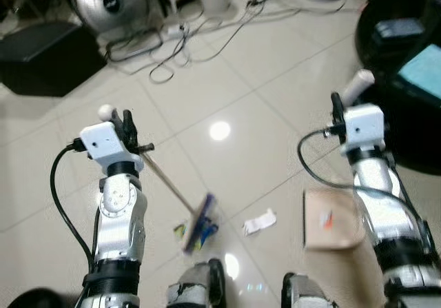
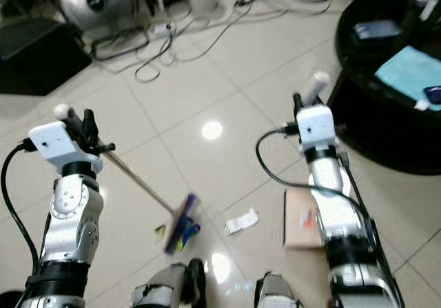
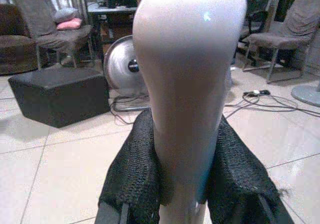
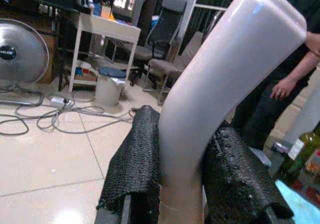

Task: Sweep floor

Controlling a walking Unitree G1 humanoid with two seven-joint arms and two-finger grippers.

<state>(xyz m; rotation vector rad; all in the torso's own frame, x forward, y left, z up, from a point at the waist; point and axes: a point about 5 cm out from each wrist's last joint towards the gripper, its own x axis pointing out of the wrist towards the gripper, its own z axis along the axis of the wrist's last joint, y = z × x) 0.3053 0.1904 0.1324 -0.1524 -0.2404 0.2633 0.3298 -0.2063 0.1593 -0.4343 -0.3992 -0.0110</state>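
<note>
We see the left pincer (image 1: 127, 123) gripping the broom (image 1: 176, 192), the right pincer (image 1: 337, 105) gripping the dustpan (image 1: 332, 218) handle.

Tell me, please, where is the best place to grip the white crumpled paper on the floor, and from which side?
Probably from straight above, pinching across the narrow middle of the white crumpled paper. It lies flat and alone on the floor tiles, between the broom head and the dustpan, so a side approach finds nothing to grip.

Left gripper (image 1: 128, 125) raised at chest height, fingers (image 3: 134, 171) clamped (on a handle), right gripper (image 1: 337, 107) likewise, arms apart
</note>
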